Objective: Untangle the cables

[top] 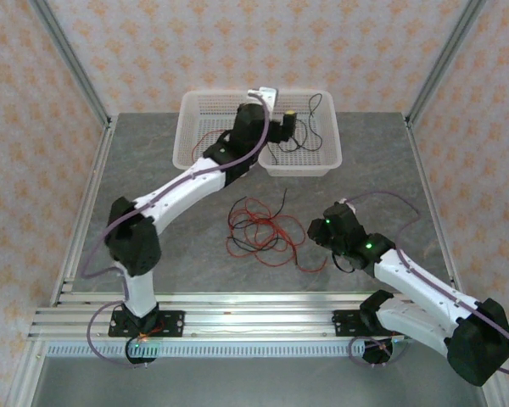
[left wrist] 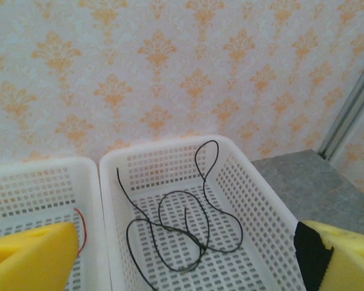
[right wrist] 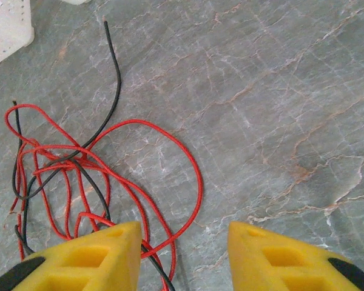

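Hovering right gripper (right wrist: 183, 235), fingers apart and empty; tangled thin red-and-black cables (right wrist: 67, 176) lie just to its left; left gripper (left wrist: 185, 245) spread wide, empty, over white mesh basket (left wrist: 255, 188).

The top view looks from above and behind the 2 arm bases (top: 144, 322) toward the patterned wall (top: 254, 51), and holds the whole surface (top: 382, 170); the left wrist view sits close above the right basket (left wrist: 249, 182), facing that wall; the right wrist view looks steeply down, close on the tangled cables (right wrist: 79, 162); each has its own yellow jaws at the bottom edge; the top view shares basket and tangle with them.
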Motion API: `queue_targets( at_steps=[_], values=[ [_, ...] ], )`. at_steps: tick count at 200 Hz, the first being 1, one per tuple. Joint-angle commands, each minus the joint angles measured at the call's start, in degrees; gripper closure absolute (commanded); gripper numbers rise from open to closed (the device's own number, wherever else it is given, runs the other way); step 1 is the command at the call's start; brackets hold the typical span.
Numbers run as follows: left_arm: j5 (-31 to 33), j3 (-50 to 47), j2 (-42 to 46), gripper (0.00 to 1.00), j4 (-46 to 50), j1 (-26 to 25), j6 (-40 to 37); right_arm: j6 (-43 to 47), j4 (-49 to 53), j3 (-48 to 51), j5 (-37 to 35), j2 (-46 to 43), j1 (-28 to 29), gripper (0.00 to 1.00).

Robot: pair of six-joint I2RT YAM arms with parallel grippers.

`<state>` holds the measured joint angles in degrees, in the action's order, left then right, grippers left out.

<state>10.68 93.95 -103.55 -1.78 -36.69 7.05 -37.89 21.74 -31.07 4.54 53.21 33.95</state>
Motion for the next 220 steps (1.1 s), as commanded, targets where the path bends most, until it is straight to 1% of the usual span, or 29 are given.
queue_targets(
  at_steps=[1, 26, 51, 88, 120, 159, 201, 220],
  values=[
    [-1.7, -6.3, 6.5, 0.07, -2.4, 0.4, 5.8, -1.0, 1.3, -0.8, 0.4, 0.0, 1.4, 0.59],
    [-3.5, -11.3, 12.7, 0.11, 2.9, 0.4, 9.3, -2.0, 1.6, -0.9, 0.7, 0.5, 3.7, 0.59],
    [-4.6, -19.9, 20.3, 0.12, 3.3, 0.4, 12.2, -2.8, 0.9, -1.3, 0.5, 2.0, 7.2, 0.59],
    [-3.7, -30.9, 31.2, 0.13, 4.5, 0.4, 15.6, -4.3, -1.2, -3.0, -2.1, 7.6, 12.7, 0.60],
    [-2.4, -37.2, 37.7, 0.14, 6.5, 0.4, 17.6, -4.9, -5.3, -3.6, -2.0, 11.6, 14.1, 0.62],
    [-3.6, -42.3, 41.7, 0.14, 6.4, 0.4, 19.4, -5.0, -4.5, -7.6, -5.4, 19.6, 15.5, 0.68],
    [-3.6, -43.6, 42.6, 0.14, 6.4, 0.4, 19.5, -1.8, -1.2, -11.6, -10.8, 22.4, 15.6, 0.75],
    [-3.7, -43.8, 43.0, 0.14, 6.3, 0.4, 19.5, 0.7, -0.3, -13.0, -11.6, 24.3, 15.5, 0.78]
  ],
)
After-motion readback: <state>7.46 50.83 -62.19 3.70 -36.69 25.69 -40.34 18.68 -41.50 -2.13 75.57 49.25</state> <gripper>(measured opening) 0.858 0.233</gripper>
